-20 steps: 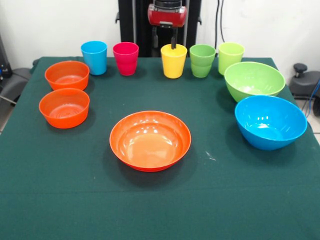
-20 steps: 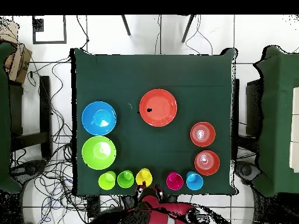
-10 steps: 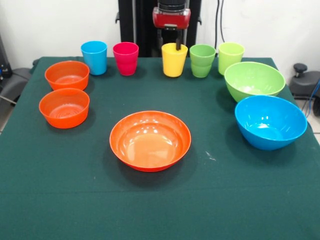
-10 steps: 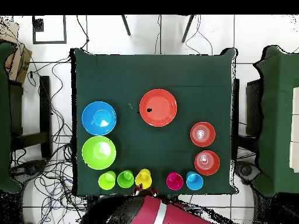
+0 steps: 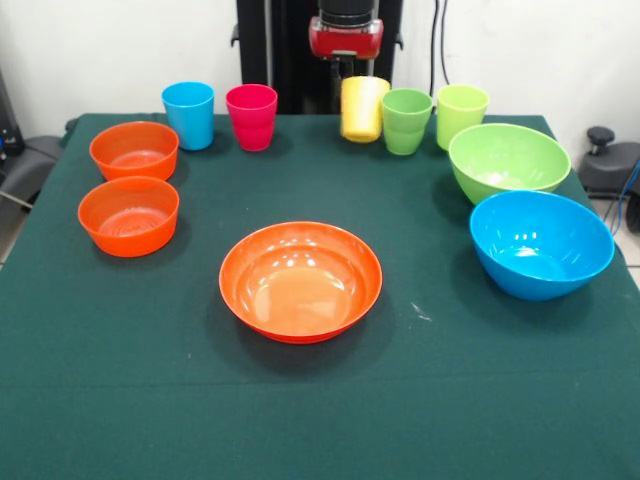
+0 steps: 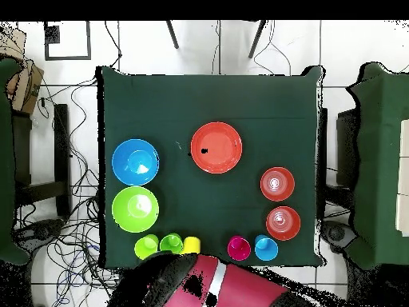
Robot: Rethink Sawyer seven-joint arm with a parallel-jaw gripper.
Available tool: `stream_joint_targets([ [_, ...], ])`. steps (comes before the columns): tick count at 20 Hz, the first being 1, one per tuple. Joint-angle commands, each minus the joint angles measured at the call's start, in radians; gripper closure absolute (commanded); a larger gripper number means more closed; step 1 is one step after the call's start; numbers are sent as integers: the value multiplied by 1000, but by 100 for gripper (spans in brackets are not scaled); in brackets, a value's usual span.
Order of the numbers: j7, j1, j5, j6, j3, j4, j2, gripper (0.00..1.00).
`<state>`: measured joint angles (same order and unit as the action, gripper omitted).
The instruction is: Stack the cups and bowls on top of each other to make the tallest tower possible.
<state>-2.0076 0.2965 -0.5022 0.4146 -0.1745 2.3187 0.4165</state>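
My gripper (image 5: 350, 78) hangs at the table's far edge, shut beside the yellow cup (image 5: 363, 108), which lies on its side on the cloth; the cup also shows in the overhead view (image 6: 192, 245). The sky blue cup (image 5: 189, 115), pink cup (image 5: 251, 117) and two light green cups (image 5: 405, 121) (image 5: 461, 115) stand in the same far row. The wide orange bowl (image 5: 300, 281) sits at the table's middle. Two small orange bowls (image 5: 134, 150) (image 5: 128, 215) sit at the left. The lime green bowl (image 5: 508, 162) and blue bowl (image 5: 540, 243) sit at the right. No tower stands.
The table (image 5: 120, 380) has a dark green cloth. In the overhead view the red arm (image 6: 208, 288) covers the table's bottom edge beside the cup row. Chairs and cables surround the table.
The gripper closed beside the yellow cup; the cup now lies on its side on the cloth, shifted slightly right. The arm has swung further over the table edge.
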Motion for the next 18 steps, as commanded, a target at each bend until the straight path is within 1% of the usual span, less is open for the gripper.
stream_joint_targets([
  [1, -136, -21, 60, 71, 66, -159, -8, 100],
  [2, -141, 9, 47, 34, 96, -155, 4, 100],
  [3, -141, 11, 47, 27, 98, -154, 8, 100],
  [8, -148, 3, 51, 52, 91, -148, -15, 100],
  [11, -152, -2, 57, 53, 88, -141, -5, 100],
  [14, -153, 8, 57, 14, 101, -122, 37, 100],
  [15, -150, 6, 58, -6, 102, -113, 62, 100],
  [18, -148, 26, 57, -80, 130, -78, 135, 100],
])
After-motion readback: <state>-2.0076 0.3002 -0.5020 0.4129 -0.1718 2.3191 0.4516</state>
